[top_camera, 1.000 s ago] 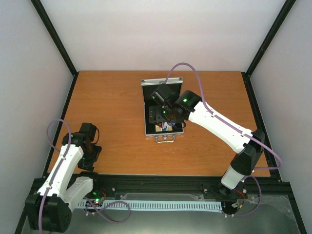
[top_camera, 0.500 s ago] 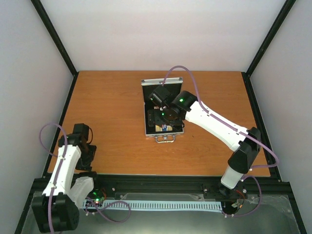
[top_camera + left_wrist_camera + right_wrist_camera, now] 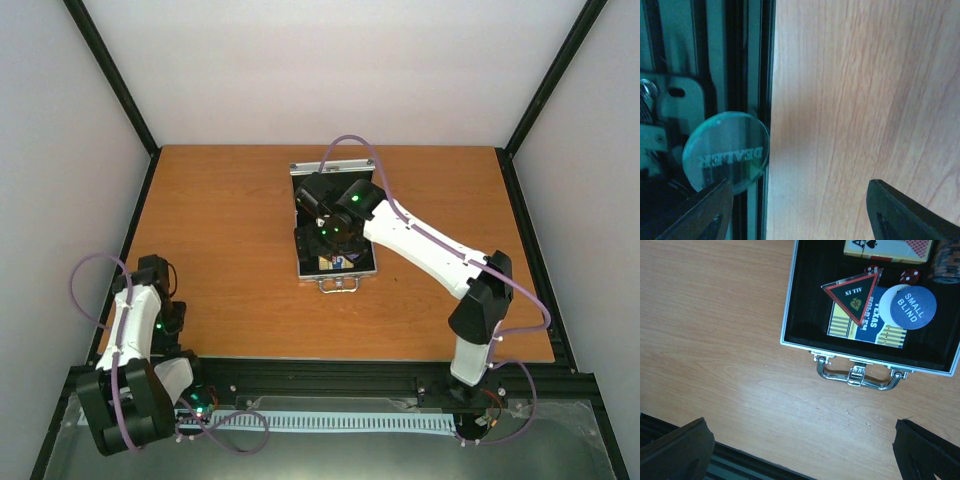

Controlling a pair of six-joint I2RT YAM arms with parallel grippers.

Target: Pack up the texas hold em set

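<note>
From the top, the silver case [image 3: 338,274] lies open on the surface [image 3: 220,230]. Its lid is tipped up on the far side, so things can drop straight in. The right tool [image 3: 320,232] hangs right over the case, but I cannot tell from here how its fingers stand. The left tool [image 3: 165,318] is well apart from the case, low by the near left edge of the surface. In the left wrist view, the left tool [image 3: 800,184] has its fingers spread wide, with bare wood between them. A clear disc [image 3: 726,152] that says DEALER sits right at the tip of the left finger [image 3: 700,212]. It is wholly over the dark frame [image 3: 747,75] beside the surface. I cannot tell if it lies there or sticks to the finger. It is not in the case yet, so I think it has to go in next, and it could slip off the edge. In the right wrist view, the right tool [image 3: 800,424] is spread wide and holds nothing. The case sits just ahead of its fingertips, with the handle [image 3: 856,374] nearest. Inside, on the black lining, lies the blue and yellow card deck [image 3: 865,326]. The black triangle [image 3: 854,292] and the blue disc [image 3: 907,306] rest partly on top of it. Further ahead are two red dice [image 3: 910,275], the pink card deck [image 3: 885,251] and the brown chips [image 3: 947,262]. The left side of the case looks bare, a good spot for the clear disc.
</note>
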